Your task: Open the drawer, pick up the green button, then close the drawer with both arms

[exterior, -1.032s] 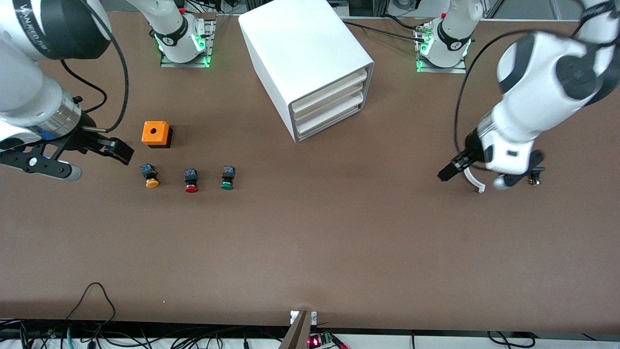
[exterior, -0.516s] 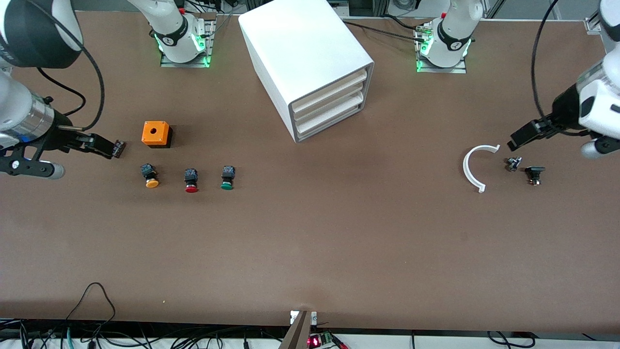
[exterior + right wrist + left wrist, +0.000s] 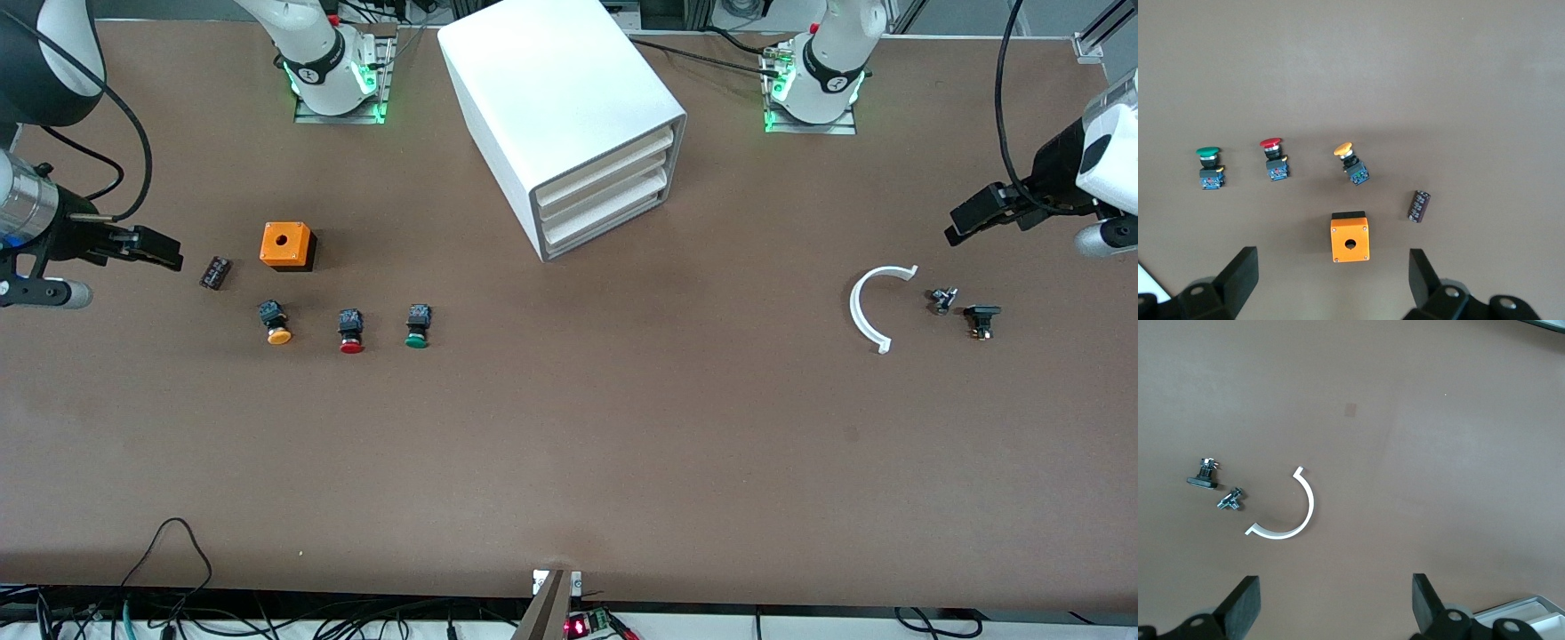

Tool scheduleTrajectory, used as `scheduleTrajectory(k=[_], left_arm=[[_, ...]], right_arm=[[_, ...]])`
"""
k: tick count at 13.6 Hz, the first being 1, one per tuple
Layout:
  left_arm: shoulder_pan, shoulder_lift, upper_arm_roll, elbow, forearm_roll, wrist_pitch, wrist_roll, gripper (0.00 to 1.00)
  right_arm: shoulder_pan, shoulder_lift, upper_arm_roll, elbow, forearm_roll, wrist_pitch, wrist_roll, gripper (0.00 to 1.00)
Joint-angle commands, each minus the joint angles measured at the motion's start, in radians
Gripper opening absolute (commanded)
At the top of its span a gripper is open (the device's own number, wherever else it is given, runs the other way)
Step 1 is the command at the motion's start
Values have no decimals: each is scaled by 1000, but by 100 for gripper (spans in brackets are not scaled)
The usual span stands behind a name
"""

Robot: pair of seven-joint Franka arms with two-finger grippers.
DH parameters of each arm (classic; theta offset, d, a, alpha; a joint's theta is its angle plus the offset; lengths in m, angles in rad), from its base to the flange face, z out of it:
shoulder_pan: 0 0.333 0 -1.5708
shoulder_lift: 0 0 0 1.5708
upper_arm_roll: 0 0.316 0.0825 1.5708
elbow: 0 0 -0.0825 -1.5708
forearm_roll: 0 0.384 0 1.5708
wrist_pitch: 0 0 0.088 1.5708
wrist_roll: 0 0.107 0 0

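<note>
1. Right gripper (image 3: pixel 164 258): pulling back toward the right arm's end of the table; within the last second it was over the spot where a small dark cylinder (image 3: pixel 215 272) is now lying uncovered, just beside the orange box (image 3: pixel 286 245). In the right wrist view its fingers (image 3: pixel 1238 273) are standing wide apart, holding nothing.
2. Left gripper (image 3: pixel 971 220): withdrawing toward the left arm's end; several seconds ago it was partly covering the white curved strip (image 3: pixel 867 311), which is now lying in plain sight with 2 small dark parts (image 3: pixel 965 311) beside it. Its fingers (image 3: pixel 1245 603) are spread, empty.
3. Green button (image 3: pixel 417 327): lying on the table, in a row of 3 with the red button (image 3: pixel 350 332) and yellow button (image 3: pixel 276 324), nearer the front camera than the orange box.
4. Drawer cabinet (image 3: pixel 569 116): all 3 drawers (image 3: pixel 605 200) are sitting flush.
5. Bearing on task: a judgement only; with the drawers shut, the button out and both arms retreating, the scene is fitting a finished job, or equally one with the drawers never pulled.
6. Hard to make out: drawer contents are hidden; both arms are partly cut off at the front view's edges; what the 2 small dark parts are is unclear.
</note>
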Motion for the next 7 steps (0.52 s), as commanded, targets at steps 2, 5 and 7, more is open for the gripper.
scheduleTrajectory(k=[2,5,7], left_arm=[[-12,-13,8,17,42,-21,114,100],[7,3,10,37,42,-22,185,100],[21,17,5,62,35,-22,181,100]], right_arm=[[-3,-111,-32,-154,22,77,-46,100],[-5,-106,-32,-148,36,84,-49,100],[-5,-106,-31,-146,36,86,-51,100]])
